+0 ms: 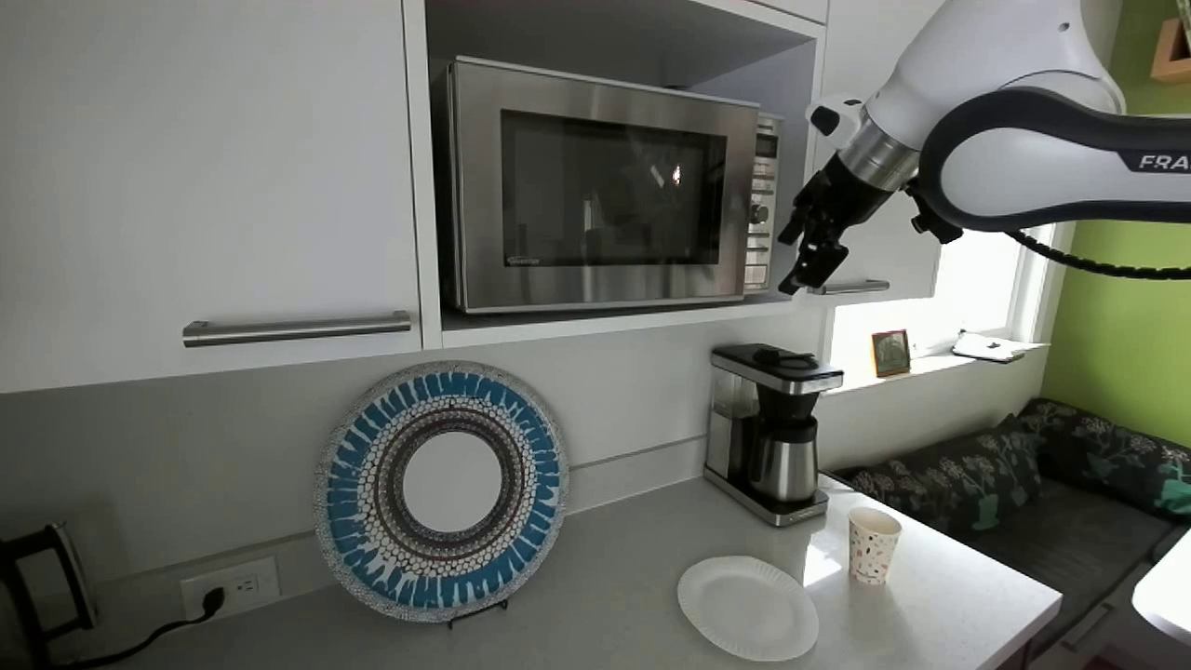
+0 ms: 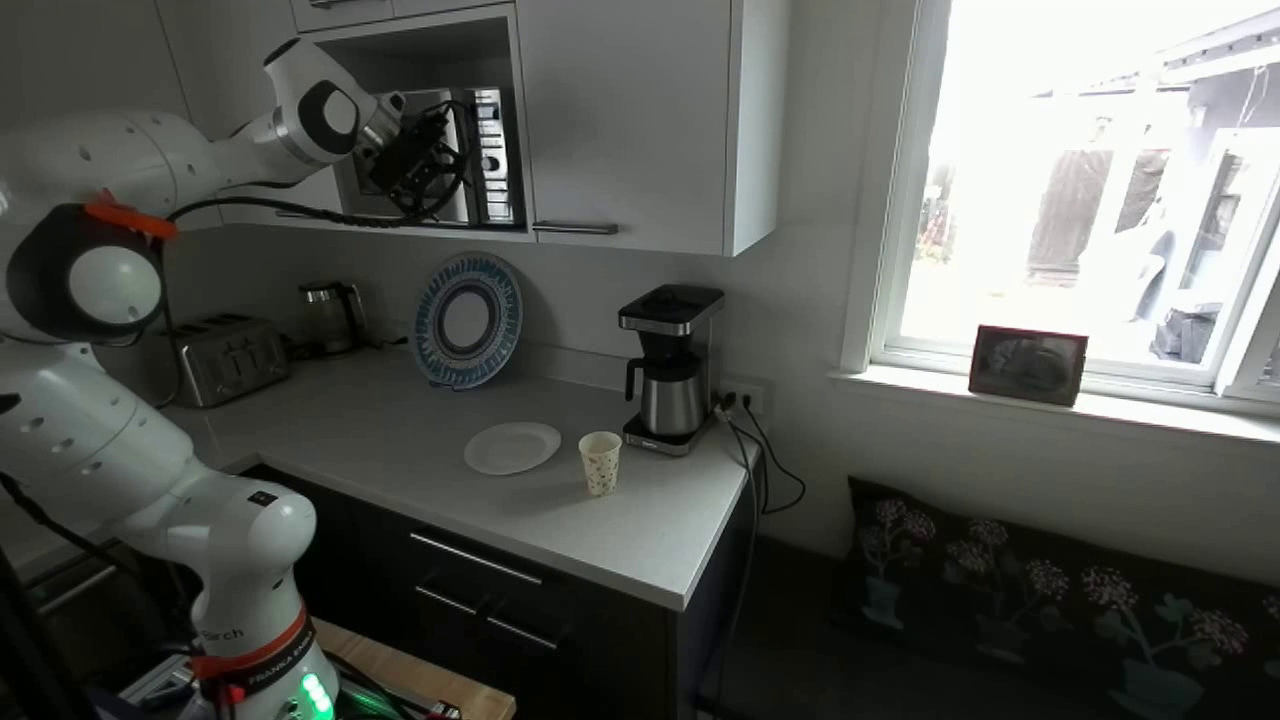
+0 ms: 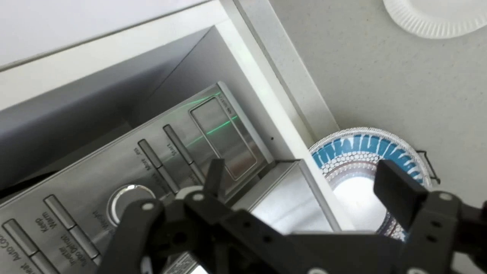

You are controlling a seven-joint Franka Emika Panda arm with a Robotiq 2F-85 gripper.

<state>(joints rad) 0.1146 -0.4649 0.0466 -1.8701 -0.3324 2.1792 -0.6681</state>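
My black gripper [image 1: 791, 261] hangs in the air before the right end of a steel microwave [image 1: 605, 279]. In the wrist view its two fingers [image 3: 397, 190] stand wide apart with nothing between them. The control panel [image 3: 179, 148] fills the left of that view, with a round knob [image 3: 129, 198] and several bar buttons. Beside the panel, the microwave door [image 3: 285, 201] shows its side edge and juts forward of it; it looks slightly ajar. No contact with the microwave is visible. The gripper [image 2: 425, 165] hides part of the door in an exterior view.
The microwave sits in an open cabinet niche with a handled cabinet door [image 2: 630, 120] beside it. Below, the counter [image 1: 633, 558] bears a patterned round platter [image 1: 442, 493], a paper plate [image 1: 744, 609], a paper cup [image 1: 873, 549] and a coffee maker [image 2: 670, 370]. A toaster [image 2: 230, 360] stands near the arm.
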